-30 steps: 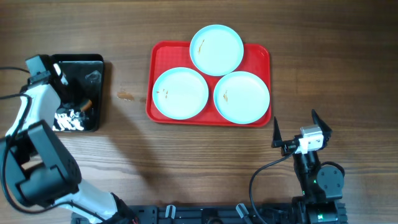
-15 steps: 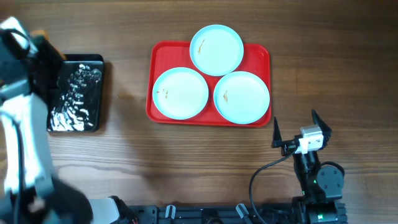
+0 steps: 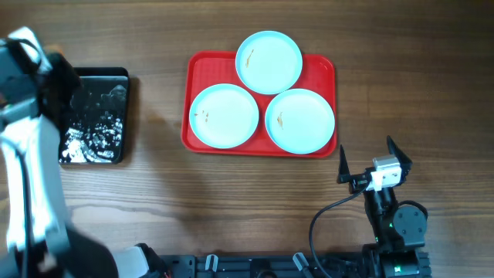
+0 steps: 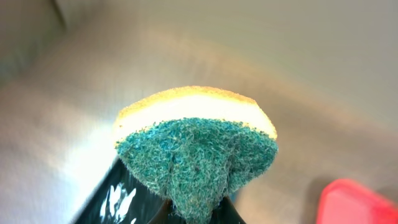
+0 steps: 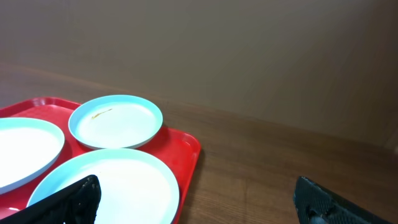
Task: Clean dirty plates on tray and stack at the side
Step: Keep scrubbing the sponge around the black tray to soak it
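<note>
Three pale blue plates lie on the red tray (image 3: 202, 66): one at the back (image 3: 268, 62), one front left (image 3: 224, 116), one front right (image 3: 300, 120). Each has a small brown smear. My left gripper (image 4: 199, 214) is shut on a green and yellow sponge (image 4: 196, 143), held up in the air. In the overhead view the left gripper (image 3: 60, 77) is at the far left, by the black tray. My right gripper (image 3: 365, 147) is open and empty, in front of the red tray's right corner. The right wrist view shows the back plate (image 5: 115, 120) and the front right plate (image 5: 106, 186).
A smaller black tray (image 3: 116, 74) with white foam stands at the far left; its corner shows in the left wrist view (image 4: 118, 199). The red tray's edge (image 4: 360, 202) shows at the lower right there. The arm bases sit along the table's front edge.
My left arm has risen off the black tray with the sponge and swung left, toward the camera. The foam in the black tray has shifted. The right arm has not moved.
</note>
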You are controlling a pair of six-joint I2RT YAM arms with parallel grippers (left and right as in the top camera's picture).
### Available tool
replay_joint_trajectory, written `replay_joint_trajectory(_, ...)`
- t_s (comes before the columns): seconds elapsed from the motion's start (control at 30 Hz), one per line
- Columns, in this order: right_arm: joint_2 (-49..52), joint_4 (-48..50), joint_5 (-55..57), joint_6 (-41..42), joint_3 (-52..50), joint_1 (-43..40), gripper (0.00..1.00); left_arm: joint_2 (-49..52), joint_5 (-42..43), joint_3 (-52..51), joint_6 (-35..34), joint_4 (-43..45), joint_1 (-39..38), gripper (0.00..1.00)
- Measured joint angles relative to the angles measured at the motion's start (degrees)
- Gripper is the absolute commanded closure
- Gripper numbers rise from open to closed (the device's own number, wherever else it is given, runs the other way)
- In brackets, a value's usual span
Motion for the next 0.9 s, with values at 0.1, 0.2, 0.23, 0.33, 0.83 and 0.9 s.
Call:
replay_joint_trajectory(0.1,0.00,0.00,0.00,0.00,0.00,0.00,0.00,-2.32,0.37,0.61,0.02,0.52,0.02,0.96)
replay_joint_trajectory(0.2,0.00,0.00,0.00,0.00,0.00,0.00,0.00,1.95,0.09,-1.31,0.04,-0.20,0.02,0.96)
replay_joint_trajectory(0.23,0.00,0.00,-0.02,0.00,0.00,0.00,0.00,5.42,-0.44,-2.40,0.20,-1.38,0.02,0.96)
replay_joint_trajectory(0.33,0.00,0.00,0.00,0.00,0.00,0.00,0.00,14.03,-2.38,-5.18,0.61,-5.38,0.02,0.96)
replay_joint_trajectory(0.83,0.00,0.02,-0.02,-0.02,0.00,0.00,0.00,-9.14,1.42,0.44,-10.69,-0.20,0.02,0.96)
replay_joint_trajectory(0.9,0.00,0.00,-0.02,-0.02,0.00,0.00,0.00,-11.89,1.66,1.01,-11.67,-1.97,0.02,0.96)
